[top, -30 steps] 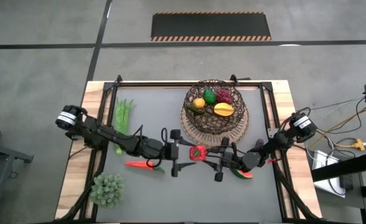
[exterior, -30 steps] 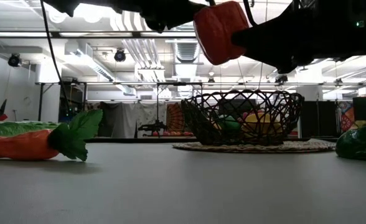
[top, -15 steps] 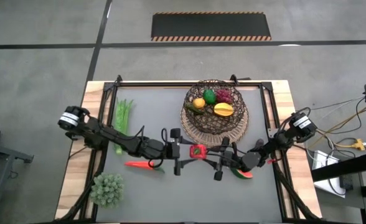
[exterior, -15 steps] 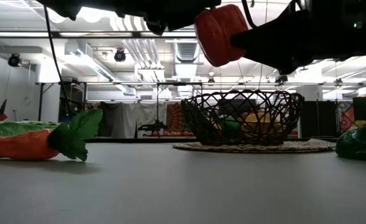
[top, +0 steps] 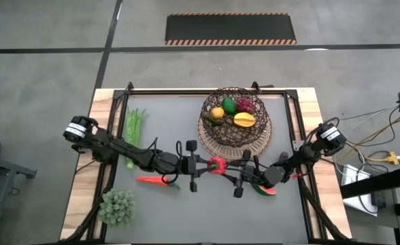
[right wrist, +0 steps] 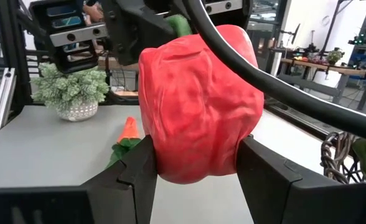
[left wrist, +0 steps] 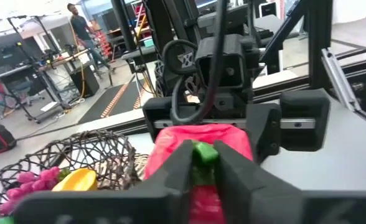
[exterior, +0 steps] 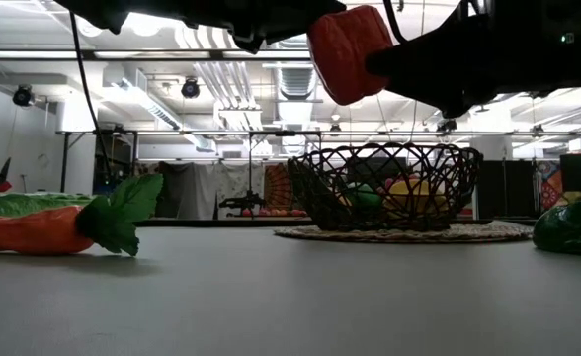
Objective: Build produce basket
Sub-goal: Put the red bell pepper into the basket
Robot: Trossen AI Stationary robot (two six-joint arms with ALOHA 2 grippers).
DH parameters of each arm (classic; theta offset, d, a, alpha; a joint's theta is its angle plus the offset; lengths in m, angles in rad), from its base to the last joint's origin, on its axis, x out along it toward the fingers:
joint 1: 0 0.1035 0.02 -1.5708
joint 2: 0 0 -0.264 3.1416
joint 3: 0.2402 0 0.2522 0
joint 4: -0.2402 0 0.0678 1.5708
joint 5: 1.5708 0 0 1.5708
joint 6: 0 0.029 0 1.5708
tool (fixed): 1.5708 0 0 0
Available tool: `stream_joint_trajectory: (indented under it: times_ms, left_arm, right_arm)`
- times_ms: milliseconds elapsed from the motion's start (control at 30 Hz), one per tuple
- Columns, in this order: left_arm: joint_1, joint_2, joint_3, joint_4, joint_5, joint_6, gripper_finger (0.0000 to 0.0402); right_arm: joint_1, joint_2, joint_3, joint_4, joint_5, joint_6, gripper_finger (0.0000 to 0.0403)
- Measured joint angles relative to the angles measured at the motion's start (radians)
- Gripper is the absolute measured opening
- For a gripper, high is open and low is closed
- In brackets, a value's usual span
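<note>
The red pepper (top: 218, 165) hangs in the air in front of the basket (top: 235, 124), held between both grippers. My left gripper (top: 204, 165) is shut on its green stem from the table's left. My right gripper (top: 228, 167) is shut on its red body from the right. The basket stands on a round mat at the far middle and holds an orange, grapes, a mango and other produce. A carrot (top: 152, 180) lies below my left arm. Green beans (top: 135, 126) lie at the far left. A watermelon slice (top: 265, 190) lies under my right arm. My left gripper pinches the pepper's green stem (left wrist: 203, 155) between its two fingers (left wrist: 178, 167), coming level from the table's left. The pepper is clear of the table. My right gripper pinches the pepper's red body (right wrist: 198, 106) at its lower part between its two fingers (right wrist: 139, 168), coming level from the table's right. The pepper lies level, stem end toward the left gripper, well above the table (exterior: 290, 297).
A pale green leafy clump (top: 117, 206) in a small pot stands at the near left corner. Black rails run along the table's far and side edges. Bare grey tabletop (top: 207, 218) lies along the near side.
My left gripper, wide open a second ago beside the pepper's stem end, has shut on the green stem. The pepper stays where it was in the right gripper's hold, clear of the table.
</note>
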Motion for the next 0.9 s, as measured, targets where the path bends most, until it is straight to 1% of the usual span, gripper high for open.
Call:
stream_joint_trajectory:
  times_ms: [67, 167, 233, 333, 533, 600, 700, 800, 900]
  left_arm:
    - [0.001, 0.000, 0.001, 0.002, 0.000, 0.014, 0.0014]
    - [0.001, 0.000, 0.006, 0.000, -0.002, 0.015, 0.0013]
    - [0.001, 0.000, 0.008, 0.000, -0.006, 0.015, 0.0012]
    - [0.001, 0.000, 0.012, 0.001, -0.008, 0.015, 0.0010]
    - [0.008, 0.000, 0.025, 0.001, -0.018, 0.021, 0.0008]
    - [0.014, 0.000, 0.029, -0.006, -0.016, 0.021, 0.0008]
    - [0.028, 0.000, 0.039, -0.008, -0.014, 0.017, 0.0007]
    - [0.047, 0.000, 0.054, -0.003, -0.014, 0.015, 0.0007]
    - [0.074, 0.000, 0.083, -0.005, -0.014, 0.015, 0.0007]
  right_arm:
    - [0.000, 0.000, 0.000, 0.001, 0.013, 0.001, 0.0174]
    - [0.000, 0.000, 0.000, 0.002, 0.031, 0.001, 0.0174]
    - [0.000, -0.001, 0.001, 0.002, 0.040, 0.004, 0.0182]
    - [0.000, -0.001, 0.001, 0.009, 0.043, 0.005, 0.0210]
    - [0.003, -0.040, 0.001, 0.007, 0.047, 0.009, 0.0288]
    - [0.004, -0.072, 0.001, 0.000, 0.049, 0.017, 0.0308]
    - [0.007, -0.133, 0.001, -0.069, 0.052, 0.019, 0.0329]
    - [0.009, -0.222, 0.000, -0.179, 0.052, 0.026, 0.0337]
    - [0.009, -0.335, 0.000, -0.321, 0.060, 0.035, 0.0334]
